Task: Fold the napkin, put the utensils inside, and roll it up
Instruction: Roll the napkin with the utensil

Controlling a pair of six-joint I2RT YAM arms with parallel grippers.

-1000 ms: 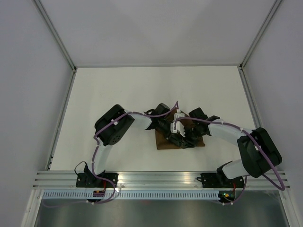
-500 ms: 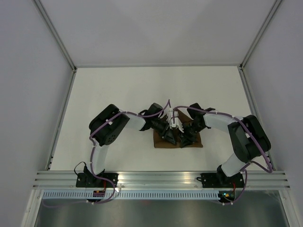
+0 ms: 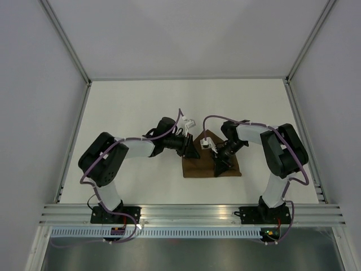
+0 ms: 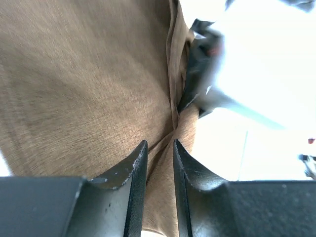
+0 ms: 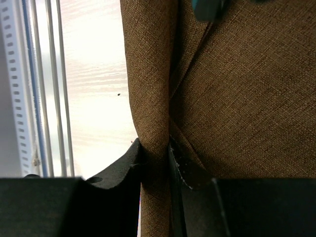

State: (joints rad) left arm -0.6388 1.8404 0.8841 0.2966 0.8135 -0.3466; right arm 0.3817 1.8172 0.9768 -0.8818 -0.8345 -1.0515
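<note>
Right gripper (image 5: 155,148) is clamped on a napkin (image 5: 237,89) fold; left gripper (image 4: 159,148) is narrowly parted, grip undetermined.

1. One napkin (image 3: 197,167) was in view, a single brown cloth.
2. One table (image 3: 141,107) lay under it.
3. Two arms were counted: the left arm (image 3: 135,148) and the right arm (image 3: 265,135).
4. Two grippers were counted: the left gripper (image 4: 159,148) and the right gripper (image 5: 155,145).
5. Four fingers (image 4: 131,182) showed in all, two on each gripper.
6. Two purple cables (image 3: 223,118) ran along the arms, one on each.
7. Two bases (image 3: 115,214) stood at the near edge.
</note>
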